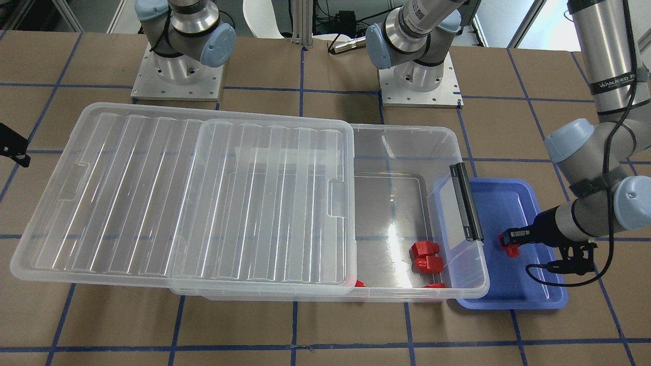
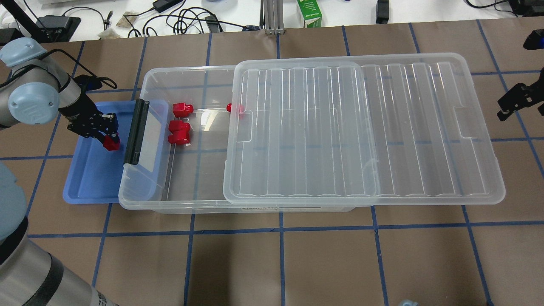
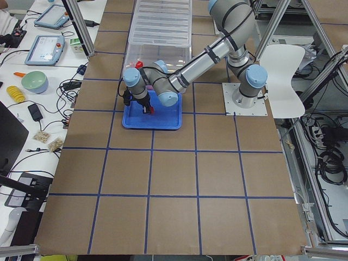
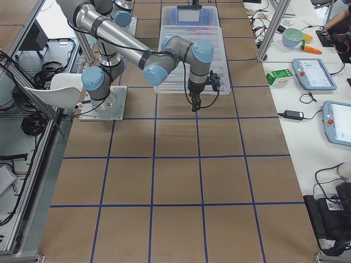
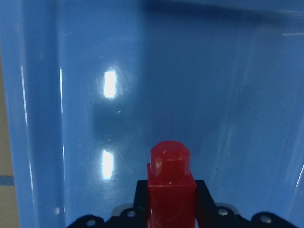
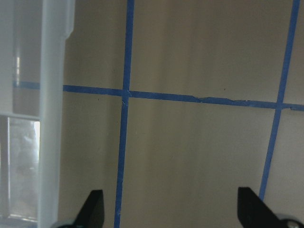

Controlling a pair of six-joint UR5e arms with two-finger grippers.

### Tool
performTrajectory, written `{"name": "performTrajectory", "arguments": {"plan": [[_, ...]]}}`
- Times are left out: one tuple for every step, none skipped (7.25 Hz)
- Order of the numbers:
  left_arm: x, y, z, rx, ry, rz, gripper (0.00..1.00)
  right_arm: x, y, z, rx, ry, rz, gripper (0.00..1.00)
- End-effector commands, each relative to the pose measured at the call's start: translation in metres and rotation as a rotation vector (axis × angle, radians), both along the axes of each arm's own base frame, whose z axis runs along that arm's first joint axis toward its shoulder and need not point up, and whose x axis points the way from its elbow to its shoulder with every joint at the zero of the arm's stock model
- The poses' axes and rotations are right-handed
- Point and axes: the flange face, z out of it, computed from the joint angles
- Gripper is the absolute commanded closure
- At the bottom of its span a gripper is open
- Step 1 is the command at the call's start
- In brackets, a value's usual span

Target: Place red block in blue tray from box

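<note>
My left gripper (image 2: 109, 137) is shut on a red block (image 2: 111, 143), stub end down, and holds it just above the floor of the blue tray (image 2: 91, 178). The left wrist view shows the block (image 5: 171, 183) between the jaws over the tray (image 5: 142, 71). The clear box (image 2: 170, 199) lies beside the tray, its black latch bar (image 2: 136, 131) overhanging the tray's edge. Several more red blocks (image 2: 179, 131) lie in the box's uncovered end. My right gripper (image 6: 171, 209) is open and empty over the bare table, past the lid's far end.
The ribbed clear lid (image 2: 361, 127) is slid sideways, covering most of the box and overhanging its right end. One red block (image 2: 233, 108) sits partly under the lid's edge. The arm bases (image 1: 178, 76) stand behind the box.
</note>
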Motion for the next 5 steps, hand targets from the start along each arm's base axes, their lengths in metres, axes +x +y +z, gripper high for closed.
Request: {"name": "performTrajectory", "arguments": {"plan": [[-0.002,-0.001,-0.006,0.008,0.004,-0.003,1.0,0.003,0.005,-0.016,0.004,-0.001,-0.018,0.0],[0.0,-0.002,-0.012,0.016,0.009,-0.003,0.82,0.006,0.007,-0.018,0.007,-0.004,-0.056,0.0],[0.0,-0.002,-0.013,0.012,0.007,-0.003,0.71,0.012,0.007,-0.017,0.004,-0.008,-0.095,0.0],[0.0,-0.002,-0.013,0.011,0.008,-0.004,0.3,0.013,0.008,-0.016,0.0,-0.013,-0.104,0.0],[0.0,-0.002,-0.012,0.01,0.007,-0.011,0.0,0.022,0.005,-0.016,-0.002,-0.015,-0.088,0.0]]}}
